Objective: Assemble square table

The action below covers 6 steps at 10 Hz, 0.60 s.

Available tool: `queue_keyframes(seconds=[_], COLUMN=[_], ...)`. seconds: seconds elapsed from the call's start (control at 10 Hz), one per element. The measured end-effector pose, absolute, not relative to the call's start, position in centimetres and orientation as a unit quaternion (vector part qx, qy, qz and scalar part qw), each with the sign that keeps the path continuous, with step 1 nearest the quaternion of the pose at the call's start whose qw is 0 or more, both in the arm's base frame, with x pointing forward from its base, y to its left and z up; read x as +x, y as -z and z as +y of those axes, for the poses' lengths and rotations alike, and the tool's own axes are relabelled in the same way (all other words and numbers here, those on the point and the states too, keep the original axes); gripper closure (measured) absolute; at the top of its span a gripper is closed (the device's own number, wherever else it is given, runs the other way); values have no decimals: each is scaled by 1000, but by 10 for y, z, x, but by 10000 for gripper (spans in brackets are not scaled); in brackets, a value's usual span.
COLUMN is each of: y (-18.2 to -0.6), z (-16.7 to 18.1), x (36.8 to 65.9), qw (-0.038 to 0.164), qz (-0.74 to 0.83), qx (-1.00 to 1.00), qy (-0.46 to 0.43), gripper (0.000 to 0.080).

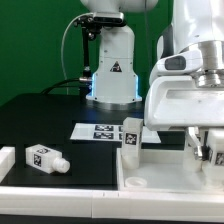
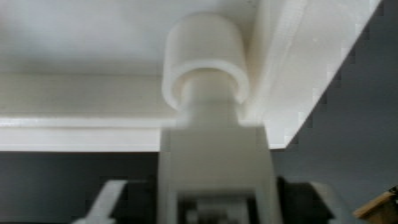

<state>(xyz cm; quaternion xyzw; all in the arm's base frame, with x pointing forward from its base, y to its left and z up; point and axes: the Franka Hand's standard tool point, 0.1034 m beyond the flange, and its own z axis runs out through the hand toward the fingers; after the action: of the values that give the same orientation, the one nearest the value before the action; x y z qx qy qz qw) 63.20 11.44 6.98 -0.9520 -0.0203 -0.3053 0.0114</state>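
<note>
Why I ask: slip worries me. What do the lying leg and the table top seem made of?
Lying leg: probably hard white plastic, matte; blocky, crisp edges, with a black-and-white tag, likely a printed sticker. Table top: seemingly the same white plastic, smooth, faintly glossy; soft highlights along its raised rim.

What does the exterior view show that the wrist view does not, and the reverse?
Only the exterior view: a loose leg lying on the black table, the marker board, and an upright leg at the table top. Only the wrist view: the round end of the gripped leg beside the top's raised rim. Both: the table top and the gripped leg in the gripper.
</note>
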Motion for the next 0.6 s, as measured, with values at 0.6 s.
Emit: queue_keyframes(seconds=[0.6], y=[-70], z=[114], x=[632], qw=[9], qz=[-28], qx=[-952], qy=[305], gripper=[153])
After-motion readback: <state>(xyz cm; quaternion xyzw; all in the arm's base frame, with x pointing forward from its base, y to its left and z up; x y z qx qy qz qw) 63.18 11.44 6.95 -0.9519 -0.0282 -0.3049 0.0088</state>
